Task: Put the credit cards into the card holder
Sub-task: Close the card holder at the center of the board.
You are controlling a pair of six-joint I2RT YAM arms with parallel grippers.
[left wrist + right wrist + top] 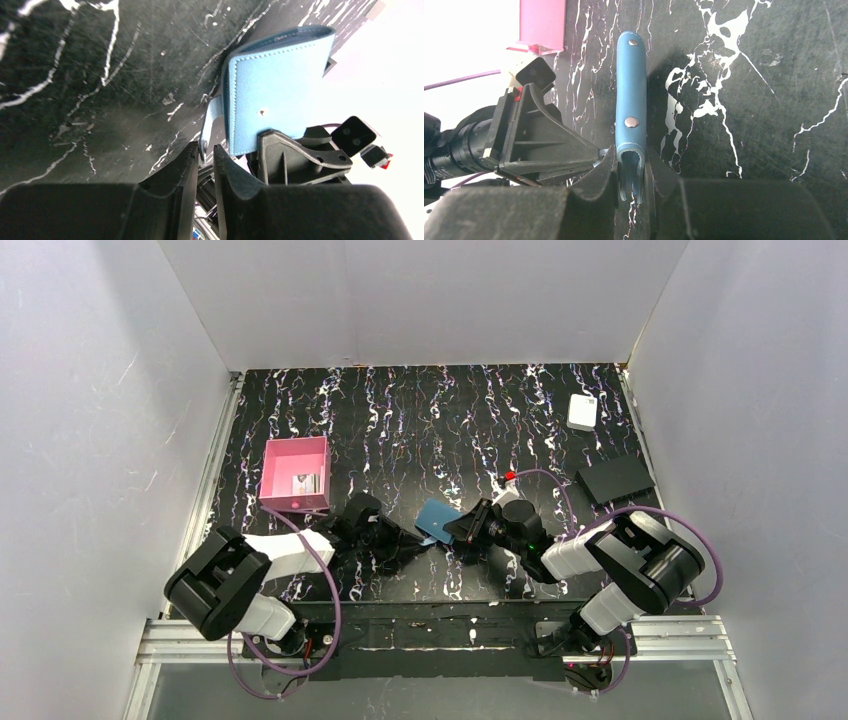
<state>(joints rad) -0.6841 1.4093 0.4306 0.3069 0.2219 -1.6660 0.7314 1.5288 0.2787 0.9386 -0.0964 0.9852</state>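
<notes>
The card holder (438, 518), a teal wallet, is folded shut and held on edge just above the table between both grippers. My right gripper (464, 527) is shut on one end of it; the right wrist view shows the wallet (631, 90) edge-on between my fingers (630, 167). My left gripper (414, 540) is shut on its snap tab (209, 122), pinched at my fingertips (205, 150) beside the wallet body (275, 85). A small pale credit card (305, 483) lies in the pink tray (277, 462).
The pink tray stands at the left, behind my left arm. A white box (583, 411) sits at the far right. A flat black rectangle (615, 480) lies at the right edge. White walls enclose the black marbled table.
</notes>
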